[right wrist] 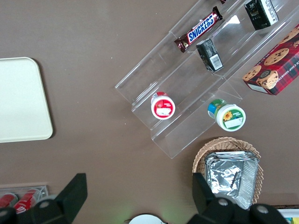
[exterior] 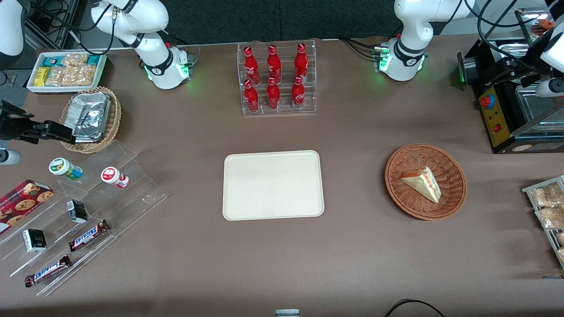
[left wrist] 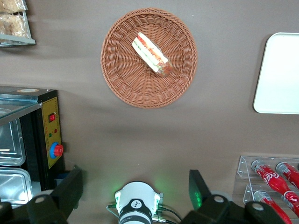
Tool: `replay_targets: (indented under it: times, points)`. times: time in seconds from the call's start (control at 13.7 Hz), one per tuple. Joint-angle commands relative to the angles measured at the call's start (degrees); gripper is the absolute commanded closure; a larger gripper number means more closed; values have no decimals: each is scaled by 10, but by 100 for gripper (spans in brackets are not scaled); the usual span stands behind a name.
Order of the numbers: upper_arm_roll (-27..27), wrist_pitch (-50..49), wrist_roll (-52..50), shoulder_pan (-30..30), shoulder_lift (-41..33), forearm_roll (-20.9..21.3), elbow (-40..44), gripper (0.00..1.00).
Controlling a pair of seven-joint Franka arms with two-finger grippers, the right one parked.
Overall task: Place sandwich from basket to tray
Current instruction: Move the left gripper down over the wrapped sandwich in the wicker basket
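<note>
White rounded arm, green-lit base, black gripper [left wrist: 135, 191] fingers [left wrist: 70, 189], apparently matte.

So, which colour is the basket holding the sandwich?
Reddish-brown woven wicker basket; clearest in the left wrist view, gripper open off to one side of it.

Left arm raised high, tool [left wrist: 135, 191] fingers spread wide, holding nothing

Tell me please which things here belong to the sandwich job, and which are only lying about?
Belong to the job:
- sandwich, lying in the basket
- basket
- tray, nothing on it
- gripper, jaws open, high above the table, holding nothing

Only lying about:
- cola bottles in a clear rack
- foil packets in a tan basket
- Snickers bars
- cookie box
- sealing machine
</note>
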Motion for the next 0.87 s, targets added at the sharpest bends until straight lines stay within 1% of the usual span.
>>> replay_targets:
  times: [0.0,0.22,0.36,0.51,0.66,0.8]
  points:
    - [-18,-8,-16,10,4,9,12,0]
    - [-18,0,-28,9,19,13,10,0]
    - [-23,25,-88,3,41,51,-5,0]
    - [-23,72,-125,8,41,47,-40,0]
    - [-21,145,-257,10,39,28,-88,0]
    - [-21,219,-352,11,39,18,-144,0]
